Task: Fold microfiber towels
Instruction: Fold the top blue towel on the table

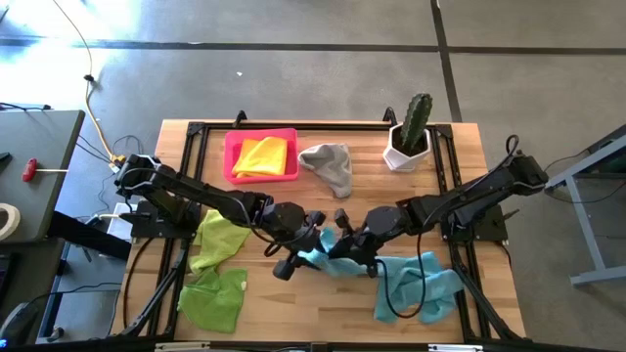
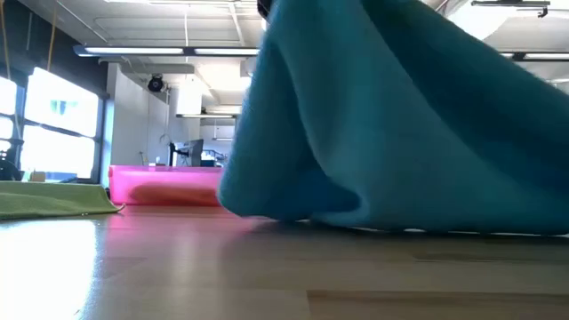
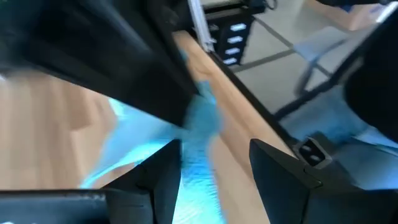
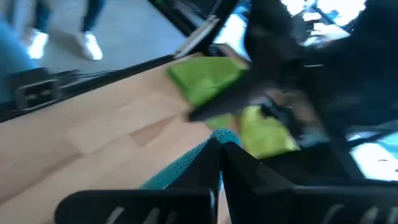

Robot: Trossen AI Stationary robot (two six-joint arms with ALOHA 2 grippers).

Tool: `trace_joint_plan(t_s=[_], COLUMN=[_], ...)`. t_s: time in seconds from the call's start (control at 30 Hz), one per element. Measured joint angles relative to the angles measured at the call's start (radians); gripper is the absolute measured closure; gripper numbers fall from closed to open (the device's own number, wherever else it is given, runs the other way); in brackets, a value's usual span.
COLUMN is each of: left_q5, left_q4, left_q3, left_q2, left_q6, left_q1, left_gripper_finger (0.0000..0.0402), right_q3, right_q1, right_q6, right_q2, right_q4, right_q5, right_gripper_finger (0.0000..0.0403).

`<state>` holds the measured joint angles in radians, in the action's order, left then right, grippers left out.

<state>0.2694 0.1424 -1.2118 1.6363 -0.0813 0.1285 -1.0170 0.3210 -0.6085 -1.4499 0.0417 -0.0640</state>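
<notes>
Blue towel (image 1: 328, 256) betw. both claws (image 1: 344, 256)

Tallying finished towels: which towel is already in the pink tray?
The yellow towel; it alone lies in the pink tray, the others lie on the table.

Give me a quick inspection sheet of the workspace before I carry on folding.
Surface: wooden table, partly bare.
Job's things: yellow towel in pink tray; grey towel, lime towel, green towel loose; blue towel partly lifted at centre.
Clutter: potted cactus.
Hands: left hand open around blue cloth; right hand shut on it.
Cables: yellow cable on floor.
Surroundings: a person's legs beyond the table.
</notes>
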Motion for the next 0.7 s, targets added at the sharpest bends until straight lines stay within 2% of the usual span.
trace_joint_plan(t_s=[0.13, 0.27, 0.43, 0.6, 0.7], left_q5=[-0.036, -0.153, -0.296, -0.325, -0.364], left_q4=[0.043, 0.116, 0.217, 0.302, 0.372], left_q3=[0.0, 0.0, 0.0, -0.003, -0.032], left_q2=[0.0, 0.0, 0.0, 0.0, 0.0], left_q6=[0.026, 0.026, 0.026, 0.029, 0.025], left_q1=[0.028, 0.053, 0.067, 0.066, 0.057], left_gripper_finger=[0.0226, 0.0244, 0.0307, 0.0384, 0.0394], right_q3=[-0.046, -0.095, -0.11, -0.11, -0.11], right_q1=[0.0, 0.0, -0.016, -0.052, -0.073], right_q6=[-0.026, -0.025, -0.004, 0.045, 0.059], right_q2=[0.0, 0.001, 0.001, 0.0, 0.0], right_q4=[-0.003, -0.07, -0.14, -0.217, -0.241], right_q5=[0.044, 0.058, 0.125, 0.136, 0.165], right_gripper_finger=[0.0403, 0.0403, 0.0403, 0.0403, 0.0403])
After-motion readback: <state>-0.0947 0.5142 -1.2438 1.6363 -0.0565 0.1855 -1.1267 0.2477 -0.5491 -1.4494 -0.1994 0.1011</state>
